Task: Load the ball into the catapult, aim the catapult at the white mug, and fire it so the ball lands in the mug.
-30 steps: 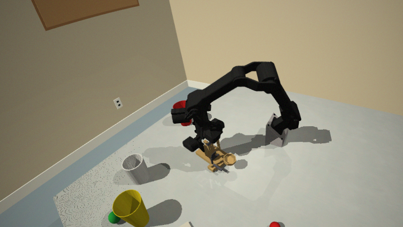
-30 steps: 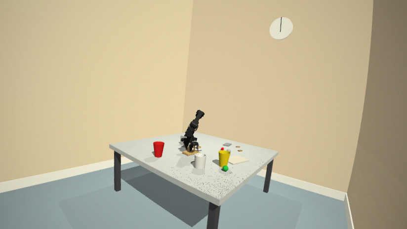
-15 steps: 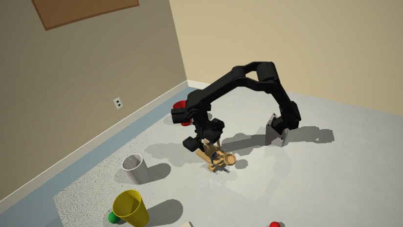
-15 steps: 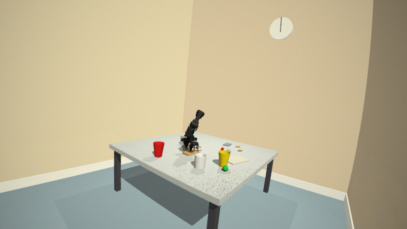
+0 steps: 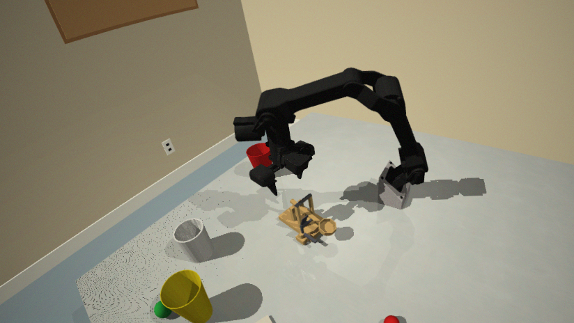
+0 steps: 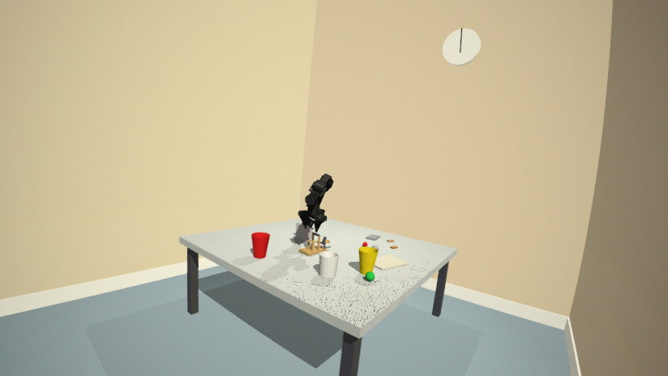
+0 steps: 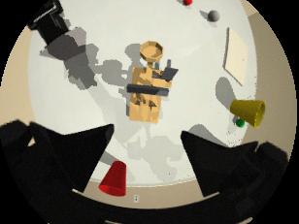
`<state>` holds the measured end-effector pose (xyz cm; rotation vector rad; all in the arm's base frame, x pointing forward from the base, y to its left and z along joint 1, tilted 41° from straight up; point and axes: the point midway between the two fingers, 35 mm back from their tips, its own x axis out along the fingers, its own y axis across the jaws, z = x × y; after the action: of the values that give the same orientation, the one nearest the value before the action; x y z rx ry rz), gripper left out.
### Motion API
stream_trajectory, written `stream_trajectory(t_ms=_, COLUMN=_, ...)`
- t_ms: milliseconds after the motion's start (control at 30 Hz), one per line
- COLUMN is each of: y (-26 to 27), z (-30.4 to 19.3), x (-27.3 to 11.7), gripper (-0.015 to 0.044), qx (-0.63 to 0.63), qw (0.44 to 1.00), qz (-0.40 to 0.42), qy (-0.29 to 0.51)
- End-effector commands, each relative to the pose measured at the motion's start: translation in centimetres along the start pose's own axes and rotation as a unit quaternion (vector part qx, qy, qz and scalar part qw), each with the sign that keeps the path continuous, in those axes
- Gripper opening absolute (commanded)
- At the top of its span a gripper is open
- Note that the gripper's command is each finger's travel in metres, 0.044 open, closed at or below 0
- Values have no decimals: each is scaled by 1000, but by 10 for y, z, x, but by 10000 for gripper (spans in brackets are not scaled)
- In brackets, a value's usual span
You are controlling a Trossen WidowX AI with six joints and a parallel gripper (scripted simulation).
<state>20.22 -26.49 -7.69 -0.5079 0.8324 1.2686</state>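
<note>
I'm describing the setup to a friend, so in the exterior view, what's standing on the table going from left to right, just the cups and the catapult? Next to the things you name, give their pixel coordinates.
Red cup (image 6: 260,245) (image 5: 258,154) (image 7: 115,179), catapult (image 6: 312,251) (image 5: 307,223) (image 7: 144,109), white mug (image 6: 328,265) (image 5: 196,242), yellow cup (image 6: 367,260) (image 5: 192,296) (image 7: 247,112).
</note>
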Motion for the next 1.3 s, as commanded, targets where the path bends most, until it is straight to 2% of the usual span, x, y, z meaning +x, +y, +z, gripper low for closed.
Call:
stream_trajectory(t_ms=0, y=0, z=1, x=8, gripper=440, qx=1, qw=1000, qz=8, qy=-7)
stream_trajectory(t_ms=133, y=1, z=1, x=8, gripper=440, qx=27, qw=1000, qz=8, qy=-7)
stream_trajectory(t_ms=633, y=1, z=2, x=7, gripper=440, qx=282, qw=959, qz=9, qy=-5)
stream_trajectory(t_ms=933, y=1, z=2, x=6, gripper=440, qx=427, qw=904, qz=9, qy=-3)
stream_trajectory(t_ms=1267, y=2, z=2, x=4, gripper=440, qx=577, qw=817, qz=9, qy=-1)
